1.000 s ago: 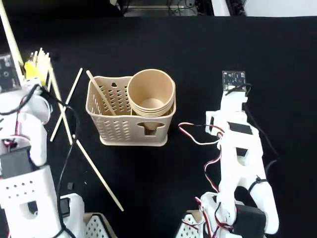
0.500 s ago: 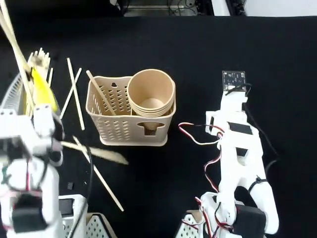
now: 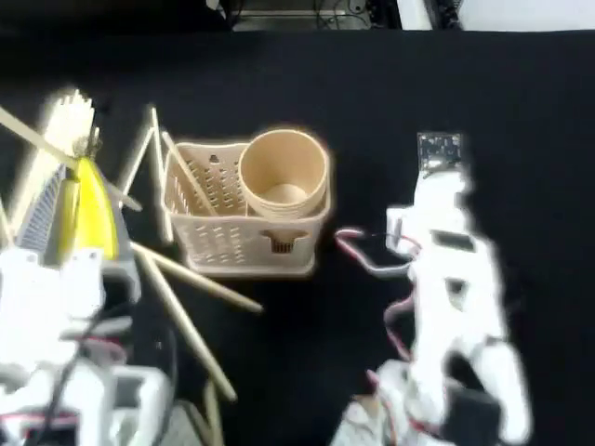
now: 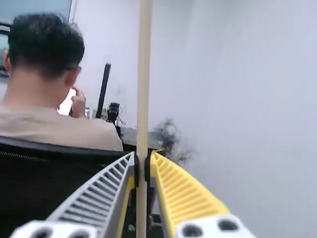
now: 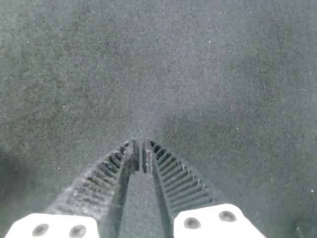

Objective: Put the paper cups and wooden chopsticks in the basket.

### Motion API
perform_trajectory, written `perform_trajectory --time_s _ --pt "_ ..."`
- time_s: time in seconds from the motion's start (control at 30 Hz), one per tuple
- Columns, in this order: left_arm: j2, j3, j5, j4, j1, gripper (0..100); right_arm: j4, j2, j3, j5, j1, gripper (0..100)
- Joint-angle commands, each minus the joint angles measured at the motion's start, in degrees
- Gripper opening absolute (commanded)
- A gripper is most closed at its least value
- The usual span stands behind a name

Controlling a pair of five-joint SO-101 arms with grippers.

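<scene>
Pinching a thin, pale wooden chopstick (image 4: 144, 74) is the left hand (image 4: 141, 161); the right hand (image 5: 142, 149) is closed.

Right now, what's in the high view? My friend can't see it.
A basket holding stacked paper cups and one chopstick sits mid-table. Beside it, the left gripper is shut on another chopstick. Loose chopsticks lie by the basket.

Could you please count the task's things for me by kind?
Basket: 1
Paper cup stack: 1, standing in the basket; the cups in it cannot be counted
Wooden chopsticks: at least 5, one of them held in the left gripper
Total: at least 7
</scene>
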Motion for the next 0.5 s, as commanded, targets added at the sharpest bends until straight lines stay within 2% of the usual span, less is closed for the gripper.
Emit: perform_trajectory --time_s 0.0,0.13,0.33,0.47 --pt "2.99 -0.57 5.01 -1.32 0.66 3 -0.88 -1.27 -0.13 0.00 -0.79 3.5" --pt "5.10 -0.57 5.63 -1.32 1.45 3 -0.88 -1.27 -0.13 0.00 -0.79 3.5" --pt "5.80 0.04 5.71 -1.32 9.45 3 -0.88 -1.27 -0.13 0.00 -0.79 3.5" --pt "6.15 5.14 4.92 -3.60 9.01 3 -0.88 -1.27 -0.13 0.00 -0.79 3.5"
